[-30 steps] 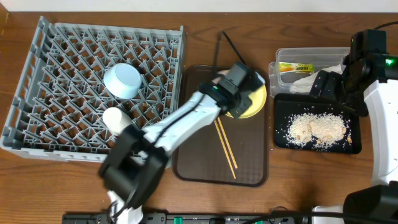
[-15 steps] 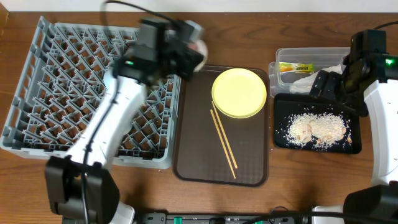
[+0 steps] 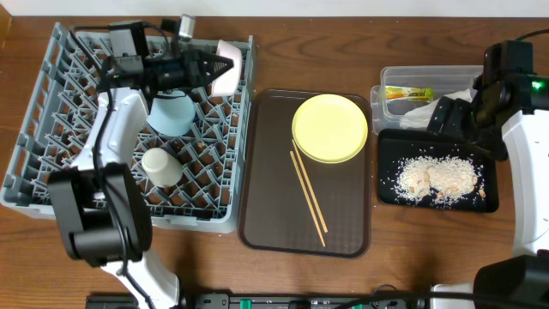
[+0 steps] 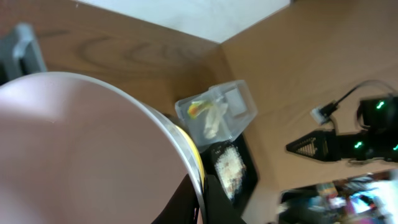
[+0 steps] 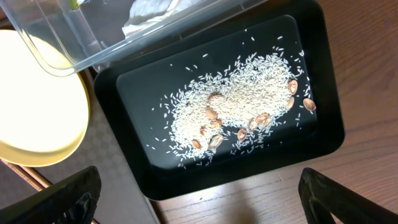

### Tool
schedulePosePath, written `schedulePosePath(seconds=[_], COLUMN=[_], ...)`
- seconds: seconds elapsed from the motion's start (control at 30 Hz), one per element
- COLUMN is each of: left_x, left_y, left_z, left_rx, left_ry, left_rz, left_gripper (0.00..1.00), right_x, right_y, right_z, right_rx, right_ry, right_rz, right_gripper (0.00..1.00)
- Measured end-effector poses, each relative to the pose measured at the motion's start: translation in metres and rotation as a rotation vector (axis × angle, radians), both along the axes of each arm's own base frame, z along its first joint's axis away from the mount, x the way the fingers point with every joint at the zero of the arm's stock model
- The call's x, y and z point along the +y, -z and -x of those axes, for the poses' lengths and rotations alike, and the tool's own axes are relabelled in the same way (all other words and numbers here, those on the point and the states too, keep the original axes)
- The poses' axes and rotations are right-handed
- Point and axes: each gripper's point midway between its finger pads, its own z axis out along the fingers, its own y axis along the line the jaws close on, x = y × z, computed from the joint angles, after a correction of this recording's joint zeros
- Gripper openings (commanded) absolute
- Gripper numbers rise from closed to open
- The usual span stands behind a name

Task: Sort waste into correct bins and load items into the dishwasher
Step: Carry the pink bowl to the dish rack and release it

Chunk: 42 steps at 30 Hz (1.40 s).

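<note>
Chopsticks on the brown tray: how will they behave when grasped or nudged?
The two thin wooden chopsticks look stiff and light, so they should probably lift without bending. They lie flat on the dark brown rectangular serving tray, likely leaving little height to grip. Slender and lying side by side, they may slide, roll or split apart if pushed.

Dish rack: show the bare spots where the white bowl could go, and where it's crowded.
Free: the dish rack's whole left side, left of the light blue bowl and white cup, and the lower right corner beside the cup. Crowded: the top right, where the left gripper holds the white bowl by the blue one.
</note>
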Motion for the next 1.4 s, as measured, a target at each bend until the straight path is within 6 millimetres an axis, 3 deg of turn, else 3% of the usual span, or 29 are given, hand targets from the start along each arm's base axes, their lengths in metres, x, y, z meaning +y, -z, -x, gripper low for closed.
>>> schedulePosePath(seconds=[0.23,0.27,0.3,0.4,0.6,0.7,0.83,1.03,1.2,1.3,1.4], left_x=[0.033,0.038,0.043,0.057,0.097,0.116,0.132,0.136,0.13,0.116,0.092], left_y=[0.023,0.023,0.023,0.026,0.041,0.044,0.046,0.041,-0.003,-0.028,-0.025], left_z=[-0.012,-0.012,-0.013,-0.015,-0.025,-0.028,-0.029,-0.029,-0.018,0.003,0.032], left_rx=[0.169,0.176,0.179,0.204,0.242,0.241,0.239,0.222,0.131,0.146,0.265], left_ry=[-0.065,-0.071,-0.082,-0.118,-0.253,-0.308,-0.351,-0.359,-0.361,-0.382,-0.427], left_rz=[0.108,0.117,0.121,0.132,0.101,0.089,0.082,0.078,0.039,-0.025,-0.168], left_gripper=[0.09,0.17,0.35,0.38,0.74,0.83,0.86,0.87,0.87,0.87,0.87], right_x=[0.0,0.0,0.0,0.0,0.0,0.0,0.0,0.0,0.0,0.0,0.0], right_y=[0.0,0.0,0.0,0.0,0.0,0.0,0.0,0.0,0.0,0.0,0.0], right_z=[0.0,0.0,0.0,0.0,0.002,0.002,0.002,0.002,0.002,0.002,0.002], right_rx=[0.0,0.0,0.0,0.0,0.008,0.008,0.008,0.008,0.008,0.007,0.008], right_ry=[0.0,0.0,0.0,0.0,0.0,0.0,0.0,0.0,0.0,0.0,0.0], right_rz=[0.0,0.0,0.0,0.0,-0.001,-0.001,-0.001,-0.001,-0.001,-0.001,-0.001], right_gripper=[0.99,0.99,0.99,0.99,0.99,0.99,0.99,0.99,0.99,0.99,0.99])
